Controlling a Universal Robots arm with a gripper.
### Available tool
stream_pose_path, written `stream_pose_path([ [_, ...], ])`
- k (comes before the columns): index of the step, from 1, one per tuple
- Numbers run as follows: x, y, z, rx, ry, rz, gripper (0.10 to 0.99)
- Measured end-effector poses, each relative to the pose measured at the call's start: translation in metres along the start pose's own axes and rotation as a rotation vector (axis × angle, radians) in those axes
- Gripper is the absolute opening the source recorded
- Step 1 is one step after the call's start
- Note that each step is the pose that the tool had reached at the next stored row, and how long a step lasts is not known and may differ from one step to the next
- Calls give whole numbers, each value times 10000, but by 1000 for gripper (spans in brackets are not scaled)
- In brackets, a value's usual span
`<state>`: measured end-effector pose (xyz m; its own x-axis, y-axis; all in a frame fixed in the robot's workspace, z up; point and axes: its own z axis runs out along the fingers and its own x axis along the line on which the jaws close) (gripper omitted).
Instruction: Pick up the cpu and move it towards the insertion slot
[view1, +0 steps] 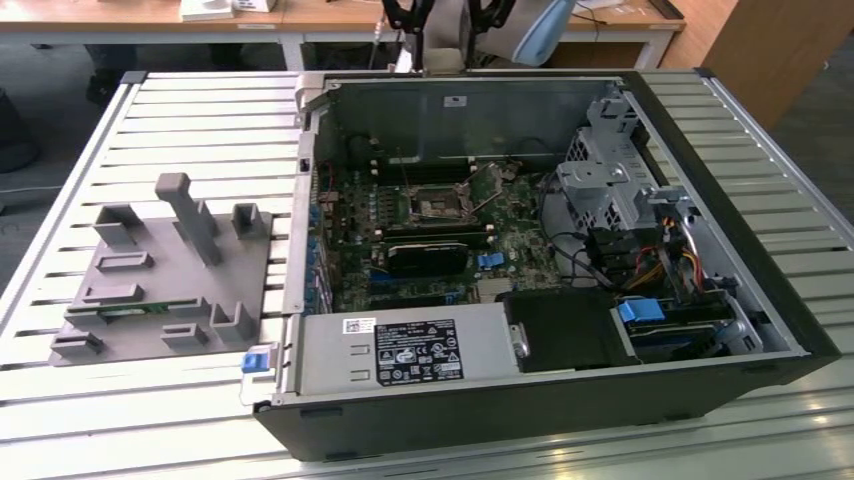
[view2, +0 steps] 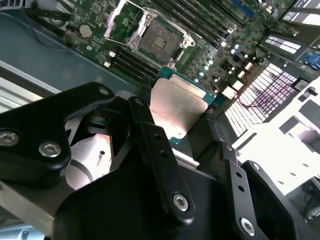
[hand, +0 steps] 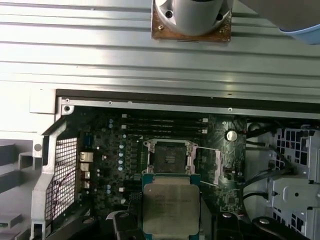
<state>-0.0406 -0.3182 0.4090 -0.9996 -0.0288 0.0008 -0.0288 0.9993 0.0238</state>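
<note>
Silvery cpu is pinched at its edges by the end effector, held in the air above the motherboard inside the open computer case. The insertion slot is seen just beyond the chip in both wrist views, frame open. For a clean approach, the chip should be kept level and squared to the socket frame.

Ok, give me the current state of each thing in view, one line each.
cpu: held between the gripper's fingers, off the board, metal top showing.
gripper: shut on the cpu, above the motherboard.
insertion slot: empty, frame swung open beside it.
computer case: lying flat, side panel off.
grey plastic fixture: on the table beside the case.
</note>
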Motion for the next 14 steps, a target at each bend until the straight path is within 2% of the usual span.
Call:
stream_pose_path([
  [4, -77, 7, 9, -2, -1, -1, 541],
  [14, -80, 8, 12, -2, -1, 0, 541],
])
